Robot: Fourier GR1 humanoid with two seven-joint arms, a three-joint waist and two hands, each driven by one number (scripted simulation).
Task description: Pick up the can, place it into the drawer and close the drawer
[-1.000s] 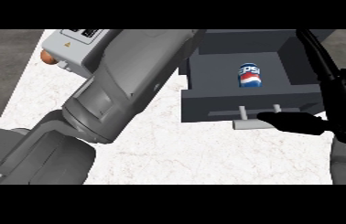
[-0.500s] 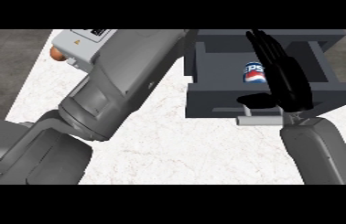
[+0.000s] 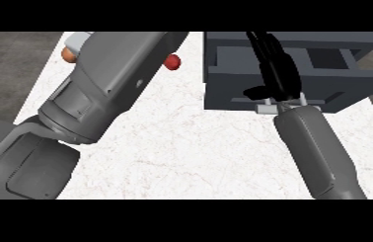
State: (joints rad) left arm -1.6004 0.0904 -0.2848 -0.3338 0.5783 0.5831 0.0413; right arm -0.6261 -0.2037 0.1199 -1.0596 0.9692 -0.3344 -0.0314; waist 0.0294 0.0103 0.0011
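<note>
The right hand (image 3: 275,70) lies over the front of the drawer (image 3: 226,95), fingers straight and stretched toward twelve o'clock across the opening, thumb hooked down near the handle (image 3: 280,105). It grips nothing; it looks to be pressing on the drawer front to push it shut. Its grey forearm (image 3: 313,152) runs back toward five o'clock. The can cannot be seen: the hand covers the part of the drawer where it would sit, so I judge it is inside but cannot confirm this.

The left hand is out of sight; only its big forearm (image 3: 102,93) crosses the counter (image 3: 197,152) at nine to eleven o'clock. A red ball-like thing (image 3: 172,61) peeks out at its edge, an orange one (image 3: 69,55) farther toward ten o'clock.

The risk, as I see it: the fingers reach over the opening, so a push could trap them against the cabinet, or slip off the handle and leave the drawer ajar.
</note>
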